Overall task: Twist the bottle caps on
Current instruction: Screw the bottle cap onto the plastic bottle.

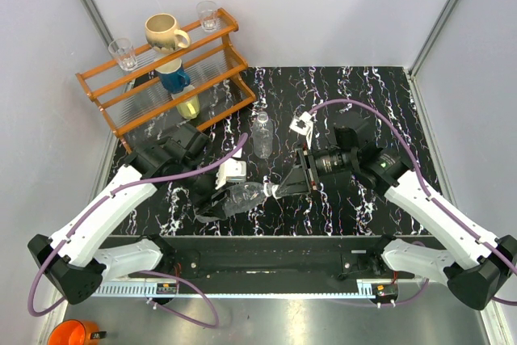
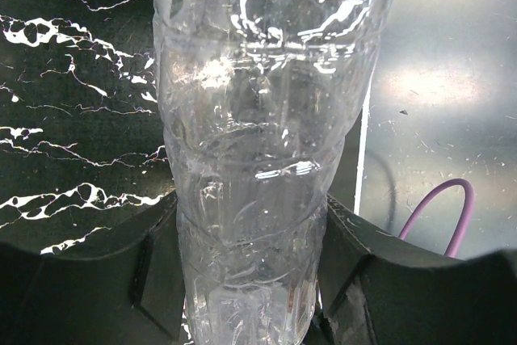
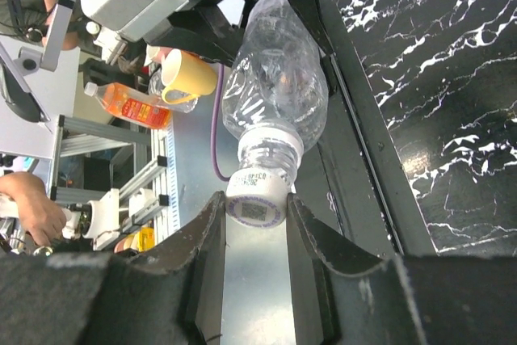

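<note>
Pale grey walls (image 1: 323, 6) enclose a black, white-veined marble-pattern table (image 1: 363, 86), with the two white-and-black arms bolted at its near edge and purple cables (image 1: 363, 111) looping over them. At the far left corner stands an orange wooden rack (image 1: 129, 111), holding a cream mug (image 1: 164, 32), a blue cup (image 1: 173, 78) and two clear glasses (image 1: 123, 52).

Near the table's front edge, between the arms, a ribbed bottle (image 1: 246, 195) lies on its side with its neck toward the right arm. The left gripper (image 1: 216, 199) has its dark fingers (image 2: 153, 280) pressed against both sides of the clear body. The right gripper (image 3: 254, 224) pinches the white cap (image 3: 257, 199), which sits on that bottle's neck, a finger touching each side.

Just behind them, a second bottle (image 1: 262, 136) stands upright on the marble, apart from both grippers. Whether its neck is capped cannot be made out from above.
</note>
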